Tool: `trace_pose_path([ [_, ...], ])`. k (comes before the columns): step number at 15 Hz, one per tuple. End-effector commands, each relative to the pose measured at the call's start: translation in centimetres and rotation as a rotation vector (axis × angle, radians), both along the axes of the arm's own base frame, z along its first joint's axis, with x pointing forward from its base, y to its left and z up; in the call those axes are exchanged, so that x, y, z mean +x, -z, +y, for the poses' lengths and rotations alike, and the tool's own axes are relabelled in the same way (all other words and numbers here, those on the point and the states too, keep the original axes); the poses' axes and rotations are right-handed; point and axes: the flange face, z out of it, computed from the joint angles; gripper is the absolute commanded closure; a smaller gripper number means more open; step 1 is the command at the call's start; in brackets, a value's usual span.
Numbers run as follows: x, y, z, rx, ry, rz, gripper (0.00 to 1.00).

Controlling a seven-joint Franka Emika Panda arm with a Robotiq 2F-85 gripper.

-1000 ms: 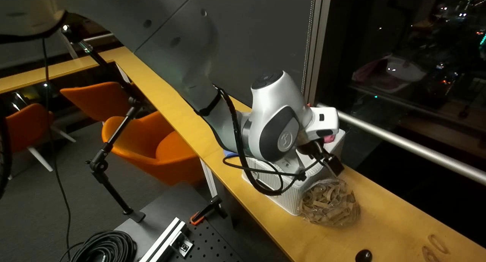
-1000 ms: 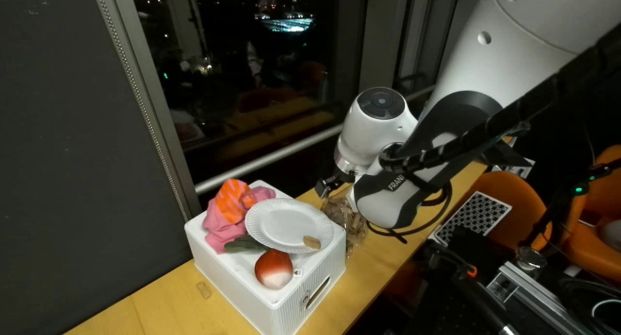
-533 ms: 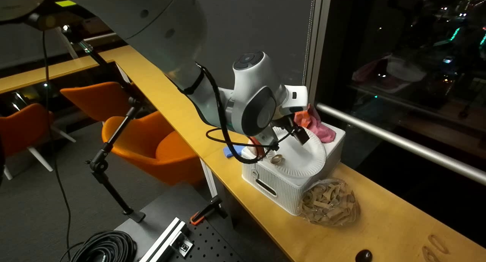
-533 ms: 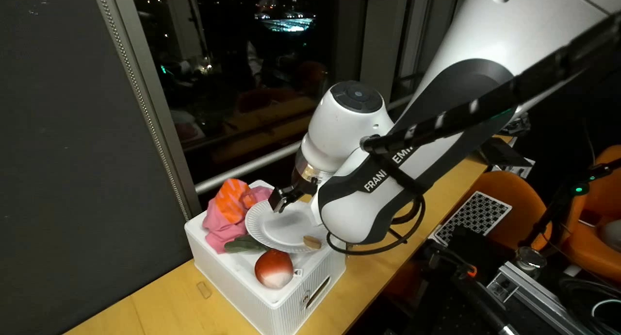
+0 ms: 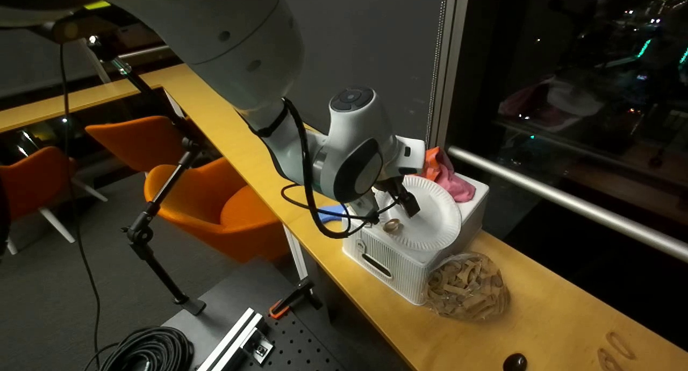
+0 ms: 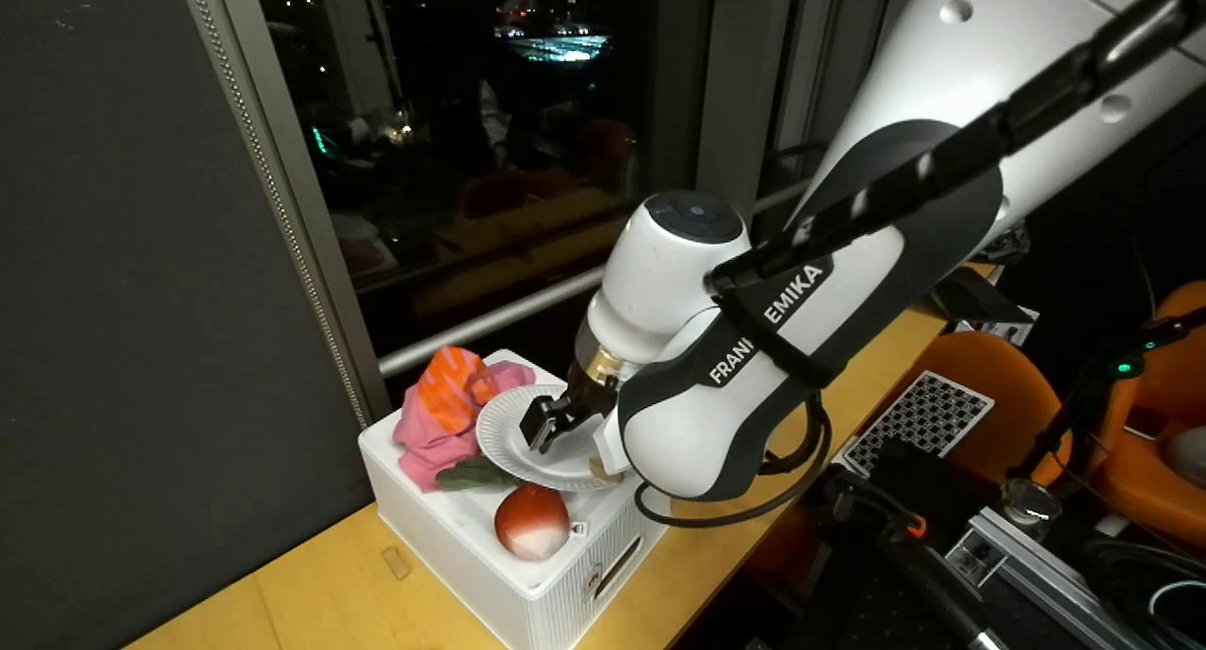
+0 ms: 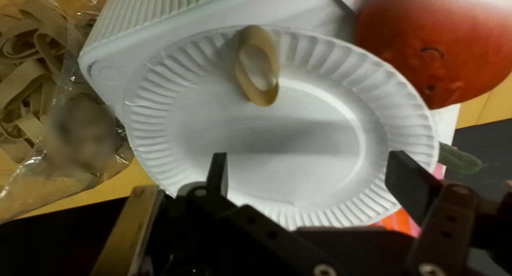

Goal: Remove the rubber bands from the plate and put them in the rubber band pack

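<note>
Hand (image 7: pixel 307 164) moved over plate (image 7: pixel 260 136) since earlier, 2 fingers (image 7: pixel 408 184) wide apart (nothing held); rubber band (image 7: pixel 263 96) on plate's rim

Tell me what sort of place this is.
Probably an office or lab workspace, going by the orange chairs, the long wooden counter and the perforated dark board.

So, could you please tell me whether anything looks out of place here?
In an exterior view, what look like two loose rubber bands lie on the wooden tabletop, apart from both the paper plate and the rubber band pack, so they seem stray.
</note>
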Motion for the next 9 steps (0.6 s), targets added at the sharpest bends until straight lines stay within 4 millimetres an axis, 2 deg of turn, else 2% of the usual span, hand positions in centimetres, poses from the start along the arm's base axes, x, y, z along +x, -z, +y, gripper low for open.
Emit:
trace_pose_path([
  [1,-0.7,-0.4,-1.3,0.013,0.014,0.053,0.00],
  [9,-1.1,0.9,-1.0,0.072,-0.007,0.109,0.00],
])
